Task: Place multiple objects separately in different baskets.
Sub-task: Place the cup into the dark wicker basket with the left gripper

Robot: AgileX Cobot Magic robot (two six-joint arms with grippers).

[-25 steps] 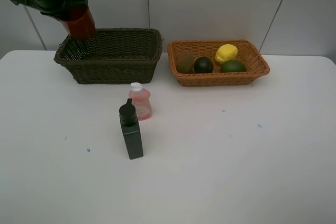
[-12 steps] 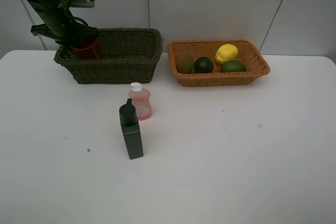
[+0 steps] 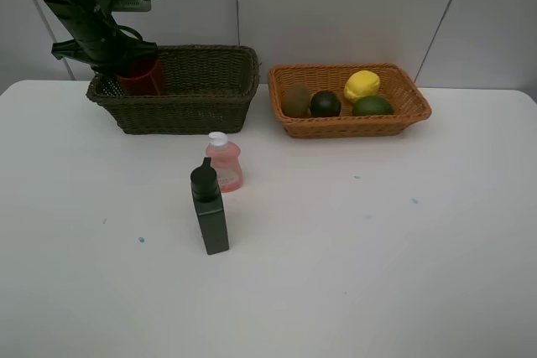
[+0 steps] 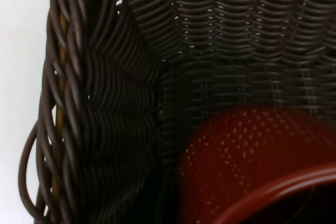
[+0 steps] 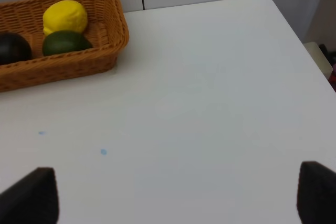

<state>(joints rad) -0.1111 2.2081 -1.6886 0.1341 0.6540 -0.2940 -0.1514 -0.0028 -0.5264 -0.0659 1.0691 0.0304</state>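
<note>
At the dark olive basket's (image 3: 197,108) left end, my left gripper (image 3: 126,63) is shut on the red cup (image 3: 143,78), which sits low inside. The left wrist view shows the cup (image 4: 252,166) close against the woven wall (image 4: 126,103); the fingers are hidden there. The orange-tan basket (image 3: 352,128) holds a kiwi (image 3: 295,100), a blackish fruit (image 3: 325,104), a lemon (image 3: 362,85) and a lime (image 3: 372,106). A pink bottle (image 3: 224,163) and a dark green bottle (image 3: 210,211) stand on the table. My right gripper (image 5: 173,203) is open over bare table.
The white table (image 3: 377,249) runs wide around the two bottles. In the right wrist view the orange-tan basket (image 5: 79,64) with lemon (image 5: 64,17) and lime (image 5: 64,42) lies beyond the gripper, and the table's corner (image 5: 273,3) is far off.
The left arm has lowered the red cup from above the dark basket's rim down inside its left end. It has hardly moved over the last half second. Nothing else has shifted.
</note>
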